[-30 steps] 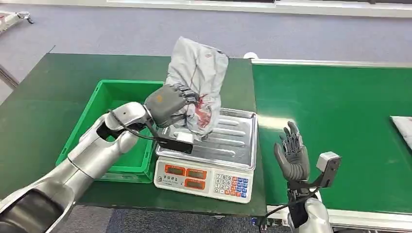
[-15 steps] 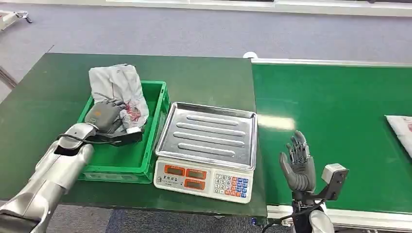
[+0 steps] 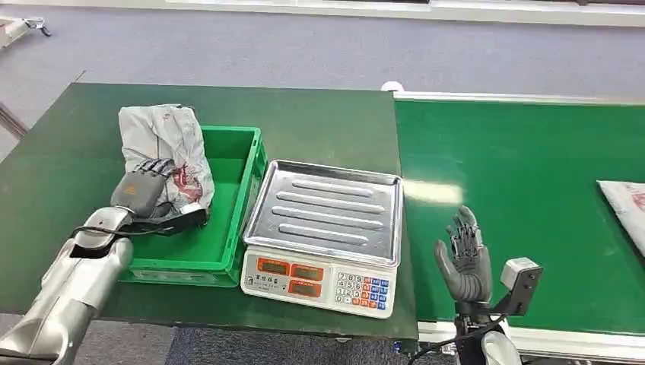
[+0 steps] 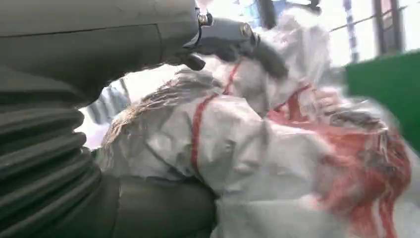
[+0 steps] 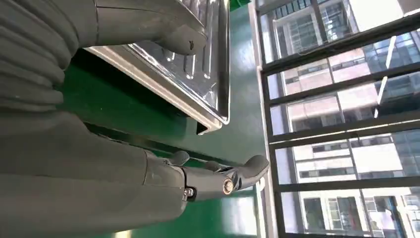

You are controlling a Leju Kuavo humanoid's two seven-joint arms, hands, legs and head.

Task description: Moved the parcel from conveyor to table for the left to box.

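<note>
Parcel (image 3: pixel 163 148), a crumpled grey bag with red print, is in my left hand (image 3: pixel 141 192), fingers wrapped around its lower part. It hangs over the left rim of the green bin (image 3: pixel 228 228) on the dark green table (image 3: pixel 319 122), roughly 9 o'clock from the scale (image 3: pixel 323 236). Left wrist view shows the bag (image 4: pixel 277 163) close up, blurred. My right hand (image 3: pixel 462 255) is empty, fingers spread and upright, over the conveyor belt (image 3: pixel 525 182) near its front edge, 3 o'clock of the scale. Another parcel (image 3: pixel 627 201) lies at the belt's far right edge.
</note>
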